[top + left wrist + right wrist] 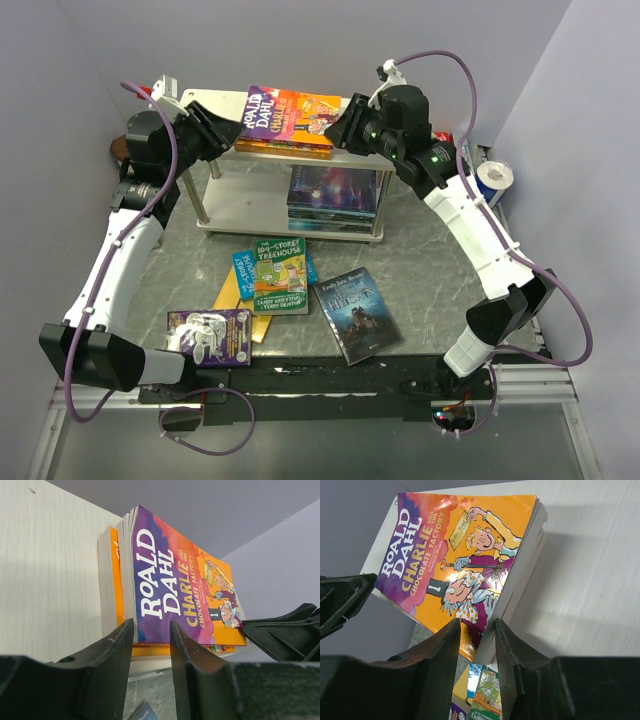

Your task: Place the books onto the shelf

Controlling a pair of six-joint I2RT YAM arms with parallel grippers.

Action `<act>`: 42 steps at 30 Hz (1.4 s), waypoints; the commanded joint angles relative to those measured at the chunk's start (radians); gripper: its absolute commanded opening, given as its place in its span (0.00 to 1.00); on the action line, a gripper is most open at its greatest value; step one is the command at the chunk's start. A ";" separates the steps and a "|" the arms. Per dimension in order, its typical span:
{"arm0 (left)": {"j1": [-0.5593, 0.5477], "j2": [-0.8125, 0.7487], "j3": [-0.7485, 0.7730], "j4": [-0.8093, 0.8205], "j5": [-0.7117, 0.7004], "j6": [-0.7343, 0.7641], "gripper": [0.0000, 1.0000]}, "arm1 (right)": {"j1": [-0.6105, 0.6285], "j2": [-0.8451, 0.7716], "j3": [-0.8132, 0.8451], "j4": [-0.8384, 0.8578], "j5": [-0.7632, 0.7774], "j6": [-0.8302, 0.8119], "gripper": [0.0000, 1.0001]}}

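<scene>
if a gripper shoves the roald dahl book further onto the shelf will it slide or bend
Probably slides: the Roald Dahl book has a glossy cover and lies flat on an orange book. Likely stays fairly stiff, since its page block looks thick. It doesn't overhang the shelf edge, so it likely won't tip.

Purple-orange book [185, 595]: "ROALD DAHL", "CHARLIE AND THE CHOCOLATE FACTORY"
Green book [279, 276], at 6 o'clock from the shelf [215, 100]: "STOREY TREEHOUSE"

A grey marbled table [420, 270] carries the shelf [215, 105] at its far side. Near it lie a green treehouse book [279, 277] over blue [243, 273] and yellow ones [230, 295], a castle book [358, 312] right, a purple book [210, 336] left.
</scene>
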 commanded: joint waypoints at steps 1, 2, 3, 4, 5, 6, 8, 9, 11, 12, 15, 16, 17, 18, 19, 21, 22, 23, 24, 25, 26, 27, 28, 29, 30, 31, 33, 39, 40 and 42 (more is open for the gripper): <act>0.000 -0.033 0.001 0.021 0.008 -0.009 0.40 | 0.021 0.005 0.042 0.039 -0.025 -0.001 0.41; 0.000 -0.036 0.001 0.024 0.008 -0.009 0.40 | 0.022 0.005 0.039 0.040 -0.025 -0.001 0.41; 0.000 -0.035 0.001 0.022 0.005 -0.009 0.40 | 0.024 0.005 0.038 0.043 -0.023 -0.001 0.41; 0.000 -0.038 0.002 0.022 0.004 -0.008 0.40 | 0.024 0.007 0.038 0.045 -0.023 -0.001 0.41; 0.002 -0.038 0.004 0.021 0.002 -0.008 0.40 | 0.025 0.008 0.039 0.042 -0.025 0.001 0.41; 0.002 -0.038 0.004 0.016 0.002 -0.006 0.41 | 0.027 0.010 0.041 0.040 -0.026 0.001 0.41; 0.002 -0.044 0.004 0.016 0.001 -0.005 0.41 | 0.028 0.013 0.047 0.039 -0.025 -0.001 0.41; 0.003 -0.045 0.004 0.018 -0.001 -0.005 0.40 | 0.031 0.014 0.050 0.036 -0.023 -0.002 0.41; 0.003 -0.051 0.001 0.016 -0.002 -0.006 0.40 | 0.031 0.014 0.051 0.033 -0.023 -0.004 0.41; 0.003 -0.054 -0.002 0.022 -0.002 -0.008 0.41 | 0.031 0.014 0.051 0.033 -0.020 -0.002 0.41; 0.003 -0.059 -0.009 0.019 -0.004 -0.003 0.41 | 0.030 0.011 0.048 0.030 -0.011 -0.004 0.41; 0.003 -0.061 -0.009 0.018 -0.004 -0.003 0.41 | 0.033 0.011 0.047 0.028 -0.009 -0.005 0.41; 0.003 -0.062 -0.010 0.019 -0.002 -0.002 0.41 | 0.031 0.010 0.045 0.028 -0.009 -0.007 0.41; 0.003 -0.065 -0.015 0.021 -0.002 -0.001 0.42 | 0.030 0.007 0.044 0.026 -0.006 -0.008 0.42; 0.003 -0.068 -0.015 0.019 -0.007 -0.001 0.43 | 0.031 0.005 0.041 0.023 0.000 -0.010 0.43; 0.005 -0.071 -0.012 0.013 -0.016 0.006 0.49 | 0.028 -0.006 0.036 0.017 0.014 -0.013 0.49; 0.005 -0.074 -0.010 0.007 -0.031 0.011 0.51 | 0.027 -0.010 0.030 0.016 0.029 -0.018 0.50; 0.003 -0.077 -0.009 0.006 -0.038 0.024 0.53 | 0.027 -0.015 0.025 0.013 0.035 -0.019 0.54; 0.005 -0.079 -0.003 -0.001 -0.048 0.031 0.60 | 0.025 -0.026 0.022 0.013 0.043 -0.016 0.56; 0.005 -0.079 0.004 -0.011 -0.076 0.038 0.64 | 0.019 -0.032 0.015 0.013 0.050 -0.016 0.59; 0.005 -0.081 0.011 -0.033 -0.091 0.051 0.69 | 0.016 -0.036 0.012 0.010 0.055 -0.016 0.62; 0.006 -0.079 0.025 -0.040 -0.102 0.055 0.71 | 0.015 -0.047 0.012 0.004 0.061 -0.012 0.64; 0.008 -0.082 0.031 -0.044 -0.129 0.061 0.73 | 0.005 -0.053 0.008 -0.001 0.066 -0.011 0.67; 0.009 -0.085 0.046 -0.071 -0.149 0.067 0.78 | 0.001 -0.064 0.005 -0.004 0.066 -0.007 0.72; 0.009 -0.090 0.056 -0.086 -0.175 0.066 0.79 | -0.005 -0.088 0.004 -0.013 0.089 0.001 0.75; 0.011 -0.105 0.065 -0.105 -0.211 0.063 0.81 | -0.013 -0.107 -0.013 -0.012 0.099 0.005 0.77; 0.011 -0.136 0.067 -0.157 -0.317 0.034 0.82 | -0.015 -0.191 -0.054 0.017 0.130 -0.001 0.83; 0.011 -0.356 -0.167 -0.218 -0.467 -0.058 0.78 | 0.030 -0.546 -0.565 0.264 0.090 0.065 0.82; 0.009 -0.416 -0.215 -0.240 -0.460 -0.069 0.77 | 0.036 -0.576 -0.694 0.319 0.074 0.077 0.81; 0.009 -0.484 -0.382 -0.241 -0.418 -0.093 0.76 | 0.074 -0.628 -0.812 0.362 0.040 0.120 0.79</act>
